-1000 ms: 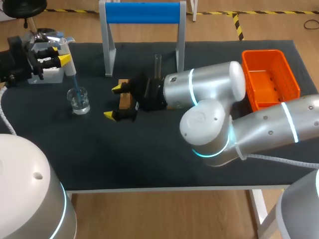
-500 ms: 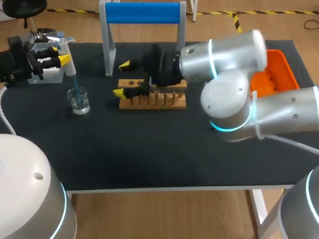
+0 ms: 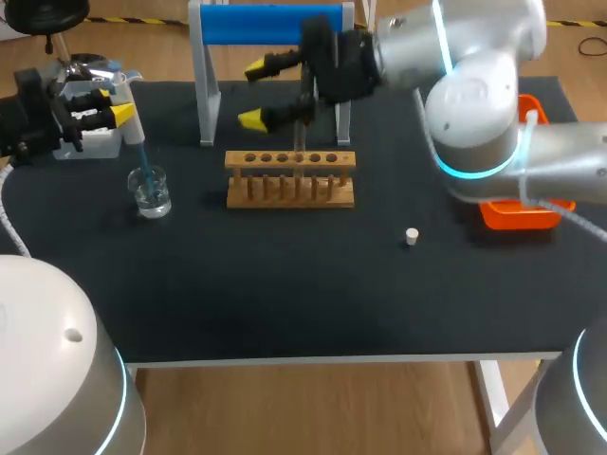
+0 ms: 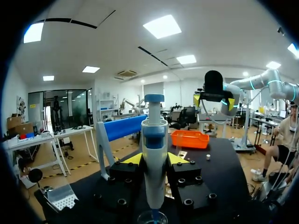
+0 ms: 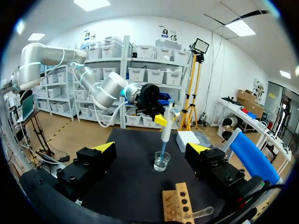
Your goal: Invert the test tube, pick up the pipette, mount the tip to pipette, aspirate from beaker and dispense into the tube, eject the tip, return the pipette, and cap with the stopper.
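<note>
In the last second the right arm (image 3: 474, 104) has lifted away from the rack (image 3: 289, 178) and drawn back toward the far side of the counter (image 3: 285, 284). Its jaws now hang in front of the blue-barred stand (image 3: 275, 24), wide apart and holding nothing. This retreat has uncovered the whole rack and also the small white stopper (image 3: 411, 236), which lies alone on the counter to the right of the rack. The arm now hides part of the orange basket (image 3: 517, 213).

The test tube (image 3: 300, 142) stands upright in a middle hole of the rack. In the right wrist view the test tube (image 5: 200, 213) rises from the rack just under the open jaws, and nothing touches it.

The left arm (image 3: 28, 118) has not moved in this time. Its jaws stay closed on the pipette (image 4: 153, 154), one yellow tip on each side of the body. The blue tip of the pipette still dips into the water in the beaker (image 3: 150, 190).

I judge that the turning of the tube is done and the right arm has cleared the way. The left arm only holds the pipette still, so the right arm should come to work the plunger next. The stopper waits for the last step.
</note>
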Controlling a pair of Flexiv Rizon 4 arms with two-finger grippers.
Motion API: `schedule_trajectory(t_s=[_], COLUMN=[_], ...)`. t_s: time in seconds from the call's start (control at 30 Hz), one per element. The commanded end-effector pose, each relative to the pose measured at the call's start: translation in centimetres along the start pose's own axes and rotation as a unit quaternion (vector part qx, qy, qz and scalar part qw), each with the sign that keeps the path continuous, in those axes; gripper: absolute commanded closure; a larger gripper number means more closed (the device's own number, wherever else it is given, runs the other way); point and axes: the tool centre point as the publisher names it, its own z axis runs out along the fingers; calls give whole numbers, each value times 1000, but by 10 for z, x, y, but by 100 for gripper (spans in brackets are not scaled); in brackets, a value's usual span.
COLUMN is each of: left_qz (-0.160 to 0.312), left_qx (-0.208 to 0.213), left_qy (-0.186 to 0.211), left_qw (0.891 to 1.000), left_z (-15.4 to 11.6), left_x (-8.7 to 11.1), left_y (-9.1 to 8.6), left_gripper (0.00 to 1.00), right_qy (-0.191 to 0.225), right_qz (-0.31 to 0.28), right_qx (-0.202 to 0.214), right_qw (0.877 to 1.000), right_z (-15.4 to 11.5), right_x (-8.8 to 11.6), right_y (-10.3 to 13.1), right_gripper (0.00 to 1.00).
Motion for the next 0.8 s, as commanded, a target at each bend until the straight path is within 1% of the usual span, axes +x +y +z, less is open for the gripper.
schedule_trajectory(t_s=[0.03, 0.2, 0.33, 0.37, 0.4, 0.43, 0.47, 0.53, 0.6, 0.67, 0.8], left_qz=[1, 1, 1, 1, 1, 1, 1, 1, 1, 1, 1], left_qx=[1, 1, 1, 1, 1, 1, 1, 1, 1, 1, 1], left_qy=[0, 0, 0, 0, 0, 0, 0, 0, 0, 0, 0], left_qw=[1000, 1000, 1000, 1000, 1000, 1000, 1000, 1000, 1000, 1000, 1000], left_z=[0, 0, 0, 0, 0, 0, 0, 0, 0, 0, 0], left_x=[0, 0, 0, 0, 0, 0, 0, 0, 0, 0, 0], left_y=[1, 1, 1, 1, 1, 1, 1, 1, 1, 1, 1], left_gripper=[100, 100, 100, 100, 100, 100, 100, 100, 100, 100, 100], right_qy=[136, 150, 154, 156, 156, 154, 153, 153, 152, 152, 156], right_qz=[-1, -11, -11, -11, -11, -13, -13, -14, -15, -16, -21], right_qx=[7, 3, -12, -18, -19, -19, -23, -27, -34, -36, -46], right_qw=[991, 989, 988, 988, 988, 988, 988, 988, 988, 988, 987], right_z=[0, 14, 24, 26, 28, 31, 34, 39, 45, 49, 59], right_x=[-14, -28, -41, -44, -47, -50, -53, -59, -64, -68, -74], right_y=[11, 24, 34, 36, 39, 41, 43, 47, 51, 55, 64], right_gripper=[0, 0, 0, 2, 23, 40, 52, 60, 83, 100, 100])
